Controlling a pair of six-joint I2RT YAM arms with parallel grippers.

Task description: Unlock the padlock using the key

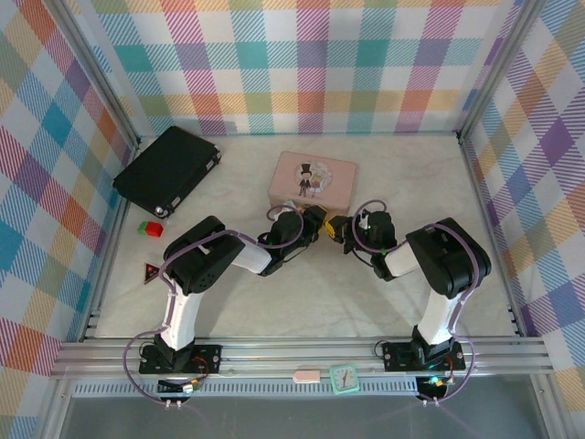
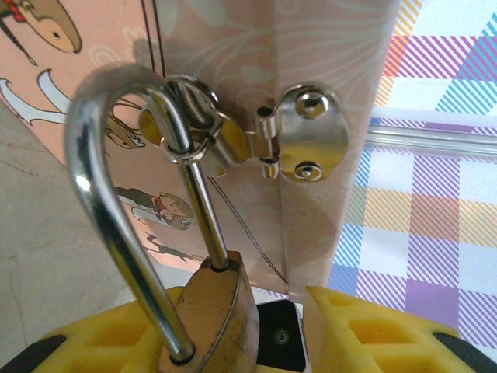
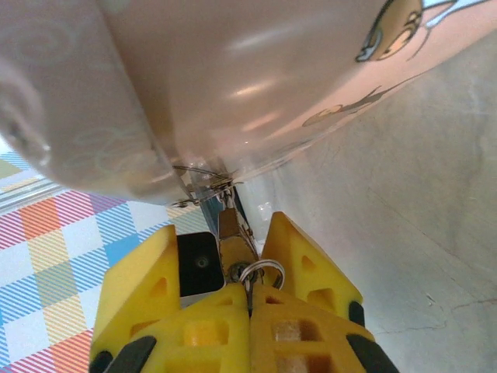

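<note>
My two arms rise from the near edge of the worktop (image 1: 320, 306). Both elbows bend inward, so the wrists meet mid-worktop, just in front of the pink tin (image 1: 315, 176). My left gripper (image 2: 233, 330) is part open around the padlock (image 2: 213, 318). Its brass body is between my yellow fingers (image 2: 365, 334), and its silver shackle (image 2: 109, 202) is looped through the tin's hasp (image 2: 307, 132). My right gripper (image 3: 233, 256) is pressed together on the key (image 3: 227, 225), whose blade points at the tin's wall. Whether it has entered the lock I cannot tell. Near the left edge lie the red and green blocks (image 1: 151, 228), and toward the far left corner a black case (image 1: 167, 169). Plaid walls (image 1: 320, 64) close in three sides.
</note>
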